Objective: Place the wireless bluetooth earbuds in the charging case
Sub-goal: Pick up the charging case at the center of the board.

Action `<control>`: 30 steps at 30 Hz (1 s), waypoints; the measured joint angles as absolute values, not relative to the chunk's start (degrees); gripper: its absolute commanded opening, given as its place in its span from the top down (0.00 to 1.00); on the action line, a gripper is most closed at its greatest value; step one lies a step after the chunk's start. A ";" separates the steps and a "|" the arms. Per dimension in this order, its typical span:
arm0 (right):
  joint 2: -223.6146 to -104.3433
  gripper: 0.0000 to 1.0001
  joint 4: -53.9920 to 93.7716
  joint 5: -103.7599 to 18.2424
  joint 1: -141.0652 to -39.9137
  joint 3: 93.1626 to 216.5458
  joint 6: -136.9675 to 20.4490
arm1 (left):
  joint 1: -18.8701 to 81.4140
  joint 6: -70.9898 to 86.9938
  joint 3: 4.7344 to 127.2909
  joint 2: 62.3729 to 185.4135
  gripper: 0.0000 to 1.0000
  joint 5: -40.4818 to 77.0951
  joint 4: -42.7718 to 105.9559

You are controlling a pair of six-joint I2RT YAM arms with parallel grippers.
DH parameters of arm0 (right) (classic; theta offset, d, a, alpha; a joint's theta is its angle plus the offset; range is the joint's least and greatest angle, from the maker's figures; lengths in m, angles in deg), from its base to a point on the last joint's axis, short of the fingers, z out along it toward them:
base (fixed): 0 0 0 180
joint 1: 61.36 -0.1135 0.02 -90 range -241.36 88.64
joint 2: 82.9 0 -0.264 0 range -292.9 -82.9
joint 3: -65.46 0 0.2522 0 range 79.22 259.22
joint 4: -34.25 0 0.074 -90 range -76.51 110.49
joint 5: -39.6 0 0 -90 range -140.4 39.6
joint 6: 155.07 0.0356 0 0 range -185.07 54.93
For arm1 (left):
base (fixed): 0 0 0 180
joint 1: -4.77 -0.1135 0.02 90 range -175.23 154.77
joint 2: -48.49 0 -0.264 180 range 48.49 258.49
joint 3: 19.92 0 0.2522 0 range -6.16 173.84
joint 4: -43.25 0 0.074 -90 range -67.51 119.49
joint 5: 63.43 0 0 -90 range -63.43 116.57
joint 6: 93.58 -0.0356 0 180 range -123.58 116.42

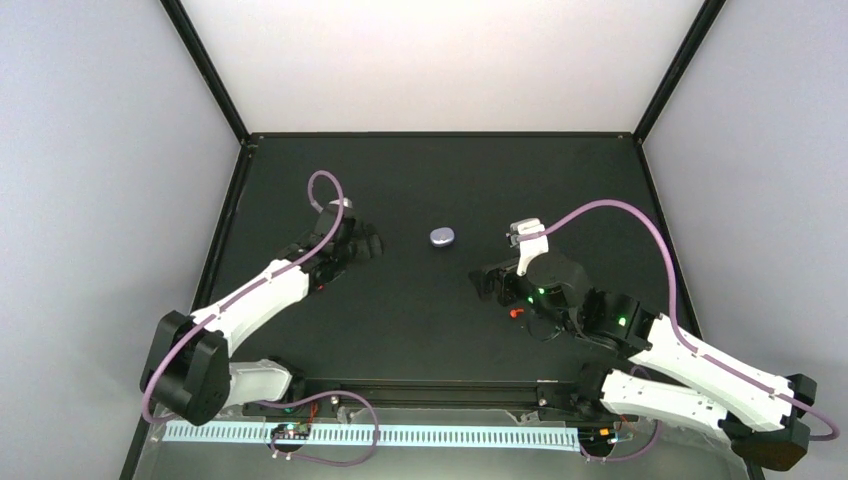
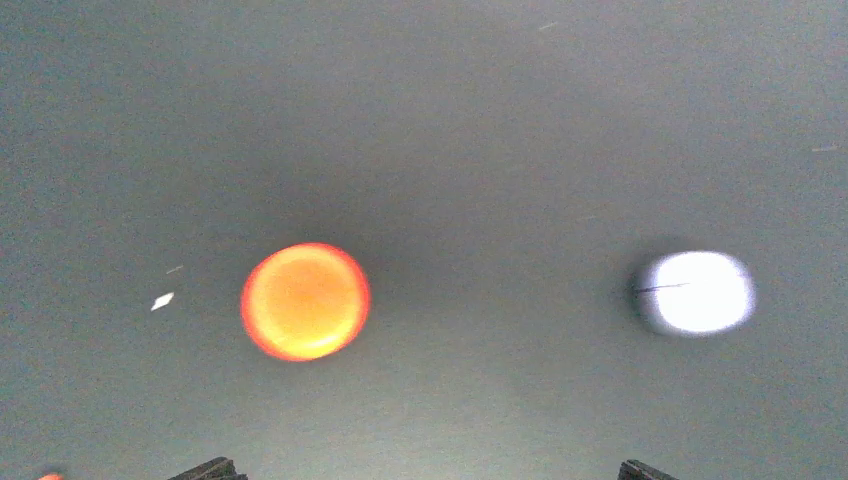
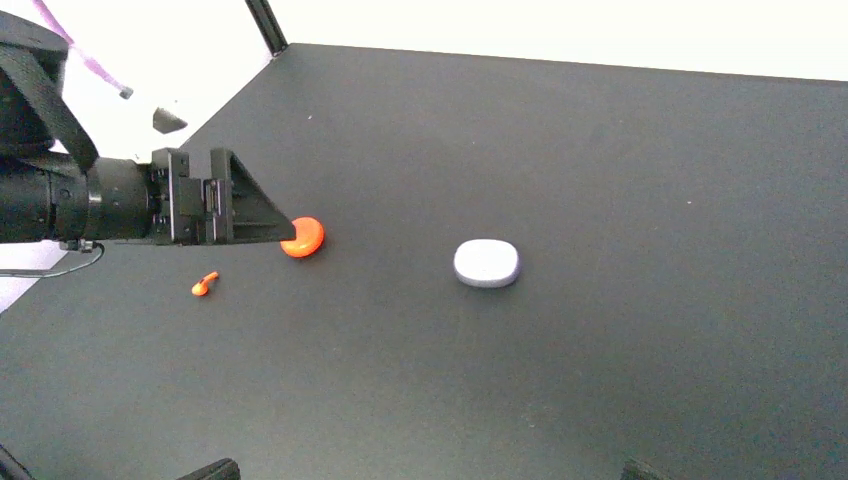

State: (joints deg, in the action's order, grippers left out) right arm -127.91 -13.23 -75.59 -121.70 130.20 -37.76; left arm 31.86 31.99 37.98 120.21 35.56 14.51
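Observation:
The charging case [image 1: 442, 236] is a pale lavender-white pebble lying shut on the black table, between my two grippers. It also shows in the right wrist view, charging case [image 3: 487, 263], and as a blurred white blob in the left wrist view, charging case [image 2: 695, 292]. The earbuds are out of view. My left gripper [image 1: 365, 243] is open just left of the case, with only its fingertips [image 2: 210, 468] showing and nothing between them. My right gripper [image 1: 488, 283] is open to the right and nearer, its fingertips [image 3: 215, 468] wide apart and empty.
A round red cap [image 3: 303, 237] lies at the tip of the left gripper; it shows blurred as the red cap [image 2: 305, 301]. A small orange-red bit [image 3: 204, 285] lies nearer the left arm. Another red bit [image 1: 516, 313] sits under the right arm.

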 measured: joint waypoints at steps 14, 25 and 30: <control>-128.85 0.01 -12.46 -73.78 -121.70 130.09 -37.74 | 22.40 23.97 48.15 142.24 0.01 34.12 8.45; -127.87 0.01 -13.14 -73.75 -121.70 130.07 -37.96 | 22.12 17.61 53.11 150.22 0.02 32.44 8.49; -129.11 0.01 -13.12 -73.19 -121.70 130.07 -38.16 | 22.09 16.21 55.58 152.38 0.12 32.20 8.21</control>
State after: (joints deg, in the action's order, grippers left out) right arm -129.11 -13.12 -73.19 -121.70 130.07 -38.16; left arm 22.09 16.21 55.58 152.38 32.20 8.21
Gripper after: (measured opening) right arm 0.993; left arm 0.932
